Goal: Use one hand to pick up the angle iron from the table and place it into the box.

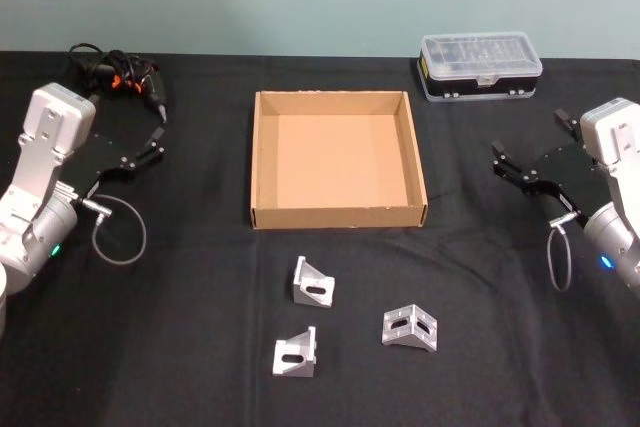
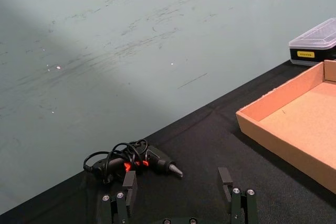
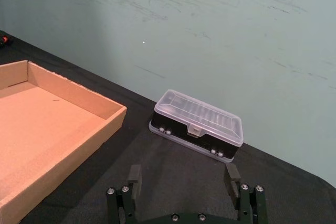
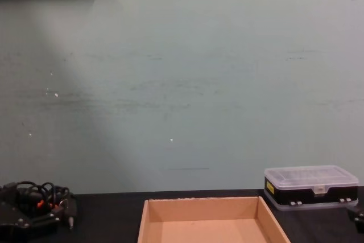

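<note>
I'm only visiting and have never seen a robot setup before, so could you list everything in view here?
Metal brackets: three, silvery grey, on the table nearer the robot than the box.
Cardboard box: one, tan, middle of the table.
Plastic case: one, black with clear lid, far right of the table.
Corded tool: one, black with red bits, far left of the table.
Table: one, black.
Wall: pale green, behind the table.
Left gripper: black, open, at the left side.
Right gripper: black, open, at the right side.
</note>
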Tool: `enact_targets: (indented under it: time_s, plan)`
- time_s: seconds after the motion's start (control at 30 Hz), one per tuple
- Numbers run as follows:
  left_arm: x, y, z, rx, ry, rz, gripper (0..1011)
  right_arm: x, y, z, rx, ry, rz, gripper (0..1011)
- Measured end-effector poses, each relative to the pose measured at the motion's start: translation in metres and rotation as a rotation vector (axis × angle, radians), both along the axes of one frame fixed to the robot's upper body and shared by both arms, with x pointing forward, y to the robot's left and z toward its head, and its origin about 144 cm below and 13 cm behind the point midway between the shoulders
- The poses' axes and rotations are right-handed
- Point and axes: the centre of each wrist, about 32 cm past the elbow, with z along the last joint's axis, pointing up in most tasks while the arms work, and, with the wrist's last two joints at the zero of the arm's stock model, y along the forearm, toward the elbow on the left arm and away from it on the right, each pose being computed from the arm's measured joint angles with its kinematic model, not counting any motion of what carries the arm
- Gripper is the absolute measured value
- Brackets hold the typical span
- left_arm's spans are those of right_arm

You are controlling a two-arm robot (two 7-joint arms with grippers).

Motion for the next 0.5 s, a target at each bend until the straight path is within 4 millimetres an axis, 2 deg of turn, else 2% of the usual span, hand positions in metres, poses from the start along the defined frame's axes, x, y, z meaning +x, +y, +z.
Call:
enact_targets:
  time_s: [0.5]
  plan:
    - [0.0000, 0.0000, 0.0000, 0.000, 0.000, 0.000, 1000, 0.0000, 0.0000, 0.0000, 0.000, 0.000, 0.000, 1000]
